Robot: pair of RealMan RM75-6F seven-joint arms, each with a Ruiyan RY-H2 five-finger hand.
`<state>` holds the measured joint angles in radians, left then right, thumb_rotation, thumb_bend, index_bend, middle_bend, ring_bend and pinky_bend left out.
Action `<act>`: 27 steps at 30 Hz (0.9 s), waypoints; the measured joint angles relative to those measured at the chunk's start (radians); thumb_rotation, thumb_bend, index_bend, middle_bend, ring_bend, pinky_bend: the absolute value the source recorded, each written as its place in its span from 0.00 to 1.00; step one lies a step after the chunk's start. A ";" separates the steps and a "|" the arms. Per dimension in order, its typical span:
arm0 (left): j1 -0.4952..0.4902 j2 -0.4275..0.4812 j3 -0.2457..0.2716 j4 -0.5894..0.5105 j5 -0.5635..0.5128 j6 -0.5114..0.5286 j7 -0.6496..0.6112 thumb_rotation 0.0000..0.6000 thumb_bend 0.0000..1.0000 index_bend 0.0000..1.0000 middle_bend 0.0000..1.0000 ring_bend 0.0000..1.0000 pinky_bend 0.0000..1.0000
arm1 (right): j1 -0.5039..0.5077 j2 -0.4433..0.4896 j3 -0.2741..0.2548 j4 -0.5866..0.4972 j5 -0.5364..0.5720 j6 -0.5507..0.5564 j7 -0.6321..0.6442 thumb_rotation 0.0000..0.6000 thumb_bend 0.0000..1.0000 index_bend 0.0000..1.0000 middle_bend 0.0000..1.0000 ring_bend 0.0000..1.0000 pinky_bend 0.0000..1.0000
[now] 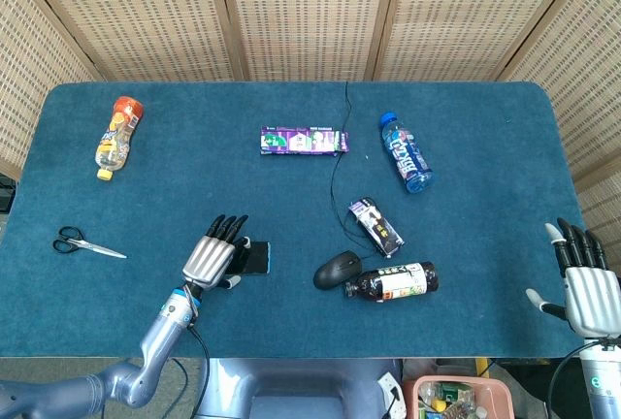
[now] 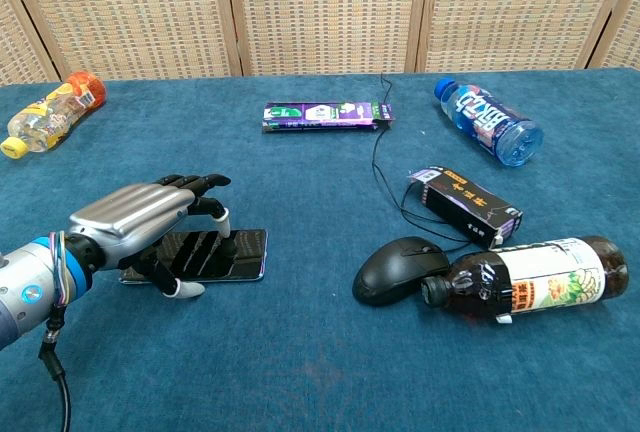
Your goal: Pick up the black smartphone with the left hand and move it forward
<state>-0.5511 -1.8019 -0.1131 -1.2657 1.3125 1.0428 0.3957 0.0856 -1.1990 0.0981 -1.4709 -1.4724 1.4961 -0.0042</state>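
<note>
The black smartphone (image 2: 232,255) (image 1: 255,258) lies flat on the blue table near the front left. My left hand (image 2: 140,218) (image 1: 213,256) hovers over its left half with fingers spread and pointing forward; one fingertip seems to touch the screen and the thumb reaches down at the near edge. It does not hold the phone. My right hand (image 1: 585,288) shows only in the head view, off the table's right front corner, fingers apart and empty.
A black mouse (image 2: 400,268) with its cable, a dark bottle (image 2: 525,279), a small black box (image 2: 464,205), a blue bottle (image 2: 488,120), a purple box (image 2: 322,115), an orange bottle (image 2: 50,112) and scissors (image 1: 85,243) lie around the table (image 1: 485,235).
</note>
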 measured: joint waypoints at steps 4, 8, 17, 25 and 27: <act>-0.007 0.007 -0.009 -0.003 -0.016 -0.007 0.006 1.00 0.40 0.37 0.00 0.00 0.00 | 0.001 0.000 0.000 0.001 0.001 -0.001 0.002 1.00 0.00 0.00 0.00 0.00 0.00; -0.012 0.018 -0.015 -0.017 -0.026 -0.011 0.004 1.00 0.44 0.39 0.00 0.00 0.00 | 0.001 -0.001 0.000 0.002 0.001 -0.002 0.001 1.00 0.00 0.00 0.00 0.00 0.00; -0.022 0.029 -0.021 -0.028 -0.036 -0.013 0.001 1.00 0.45 0.42 0.00 0.00 0.00 | 0.001 -0.001 0.000 0.001 0.001 -0.004 0.002 1.00 0.00 0.00 0.00 0.00 0.00; -0.033 0.034 -0.036 -0.031 -0.052 -0.018 0.001 1.00 0.46 0.45 0.00 0.00 0.00 | 0.002 -0.002 -0.001 0.002 0.001 -0.005 0.002 1.00 0.00 0.00 0.00 0.00 0.00; -0.041 0.036 -0.049 -0.033 -0.062 -0.022 0.002 1.00 0.46 0.45 0.00 0.00 0.00 | 0.002 -0.002 -0.002 0.002 0.001 -0.006 0.002 1.00 0.00 0.00 0.00 0.00 0.00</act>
<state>-0.5921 -1.7664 -0.1618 -1.2991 1.2505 1.0205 0.3977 0.0875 -1.2014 0.0966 -1.4685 -1.4716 1.4904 -0.0021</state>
